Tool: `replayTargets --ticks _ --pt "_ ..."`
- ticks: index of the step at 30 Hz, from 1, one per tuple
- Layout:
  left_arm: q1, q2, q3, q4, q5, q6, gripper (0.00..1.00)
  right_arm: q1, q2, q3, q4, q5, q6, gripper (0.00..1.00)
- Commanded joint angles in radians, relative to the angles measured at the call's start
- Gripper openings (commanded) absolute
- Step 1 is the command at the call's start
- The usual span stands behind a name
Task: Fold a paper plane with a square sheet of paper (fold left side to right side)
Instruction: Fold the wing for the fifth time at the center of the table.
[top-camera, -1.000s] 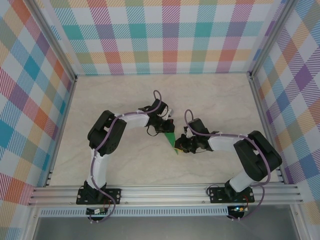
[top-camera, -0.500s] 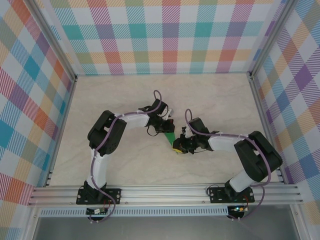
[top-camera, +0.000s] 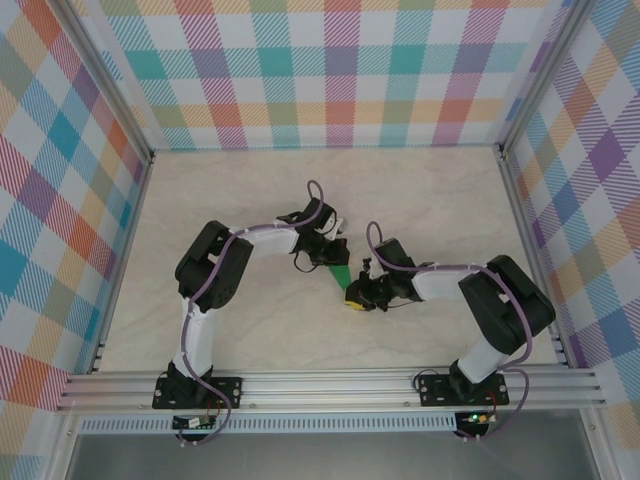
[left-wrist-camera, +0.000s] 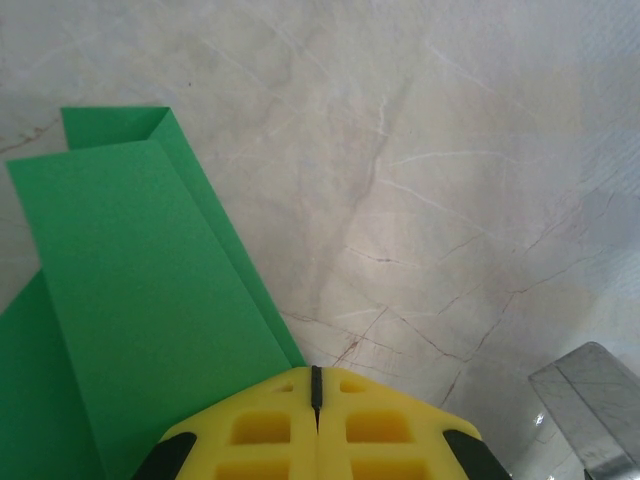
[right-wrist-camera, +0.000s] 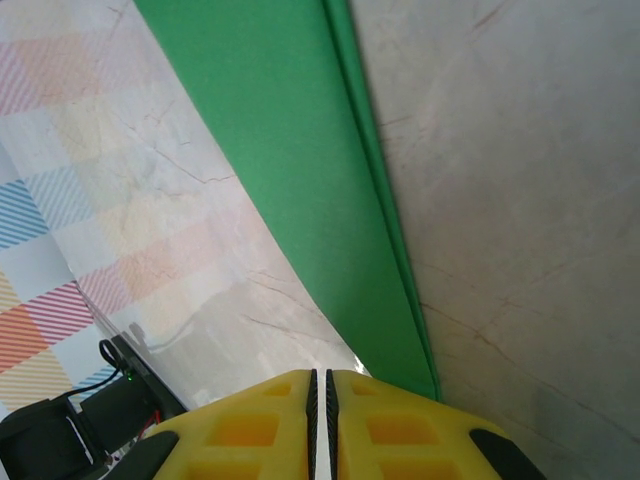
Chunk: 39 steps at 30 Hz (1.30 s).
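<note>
The folded green paper (top-camera: 341, 275) lies as a narrow strip mid-table, between the two grippers. My left gripper (top-camera: 337, 262) is at its far end. In the left wrist view its yellow fingertips (left-wrist-camera: 316, 380) are shut tight, resting over the edge of the layered paper (left-wrist-camera: 130, 300). My right gripper (top-camera: 352, 297) is at the near tip. In the right wrist view its jaws (right-wrist-camera: 320, 385) stand together with only a thin slit. The paper (right-wrist-camera: 290, 150) ends under the right finger, and no paper shows in the slit.
Checkered walls (top-camera: 340, 70) close in the marble table (top-camera: 250, 190) on three sides, and an aluminium rail (top-camera: 330, 385) runs along the near edge. A grey metal piece (left-wrist-camera: 590, 400) shows at the left wrist view's lower right.
My right gripper has moved slightly toward the near edge of the table, staying at the near tip of the paper. The left arm and the paper have stayed put.
</note>
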Motion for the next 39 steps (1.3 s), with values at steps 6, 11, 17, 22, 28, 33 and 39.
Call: replayTargets --ticks 6,11,17,22,28,33,39 --pt "-0.003 0.036 -0.015 -0.027 -0.110 0.028 0.00 0.014 0.016 -0.006 -0.008 0.007 -0.003 0.14" --pt "-0.002 0.042 -0.016 -0.026 -0.129 0.023 0.00 0.017 0.024 -0.020 -0.024 0.031 -0.003 0.14" --pt "0.005 0.052 -0.015 -0.029 -0.142 0.020 0.00 0.017 0.047 -0.037 -0.048 0.065 0.021 0.14" --pt "0.013 0.061 -0.013 -0.031 -0.145 0.020 0.00 0.018 0.037 -0.064 -0.107 0.074 0.021 0.14" --pt "0.019 0.063 -0.011 -0.032 -0.150 0.020 0.00 0.020 -0.047 -0.141 -0.170 0.051 0.023 0.14" --pt "0.019 0.050 -0.019 -0.026 -0.144 0.020 0.00 0.019 -0.134 -0.137 -0.194 0.051 -0.015 0.14" --pt "0.019 0.040 -0.023 -0.023 -0.133 0.019 0.00 0.005 -0.292 0.032 -0.288 0.064 -0.091 0.16"
